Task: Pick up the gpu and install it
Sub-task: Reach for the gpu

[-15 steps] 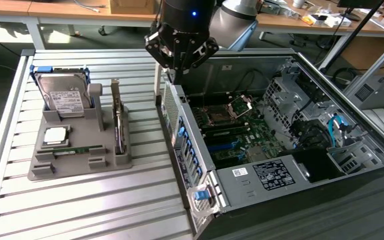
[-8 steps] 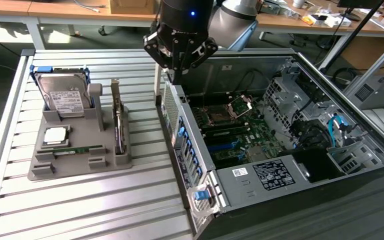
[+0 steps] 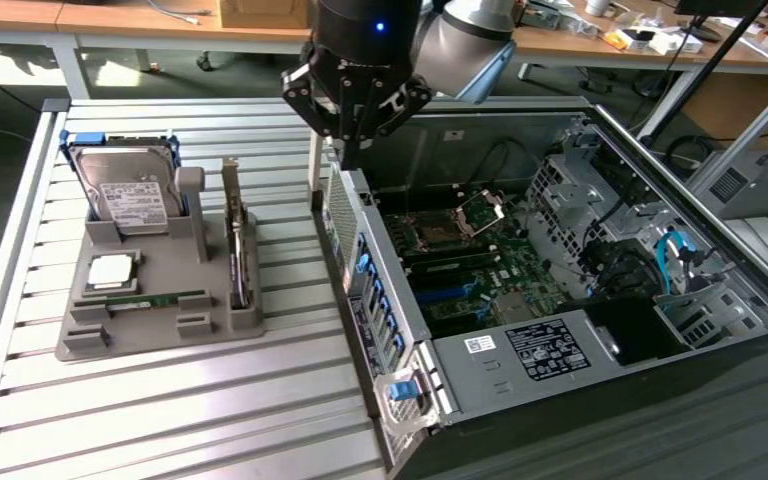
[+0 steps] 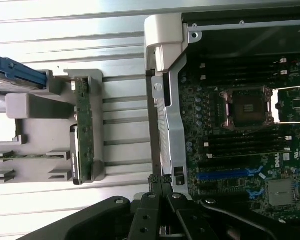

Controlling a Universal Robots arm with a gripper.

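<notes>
The gpu (image 3: 235, 245) stands on edge in a slot of the grey holder (image 3: 157, 335), a thin dark card with a brownish face. In the wrist view the gpu (image 4: 84, 130) runs along the holder's edge nearest the computer case. My gripper (image 3: 345, 150) hangs above the far end of the case's rear wall, to the exterior view's right of the gpu and well apart from it. The fingers (image 4: 164, 187) are shut together with nothing between them, over the rear wall's rim (image 4: 166, 130).
The holder also carries a hard drive (image 3: 131, 190), a CPU (image 3: 111, 270) and a green RAM stick (image 3: 157, 298). The open computer case (image 3: 531, 350) lies on its side with the motherboard (image 3: 478, 260) exposed. Slatted metal table (image 3: 157, 420) lies beneath; desks stand behind.
</notes>
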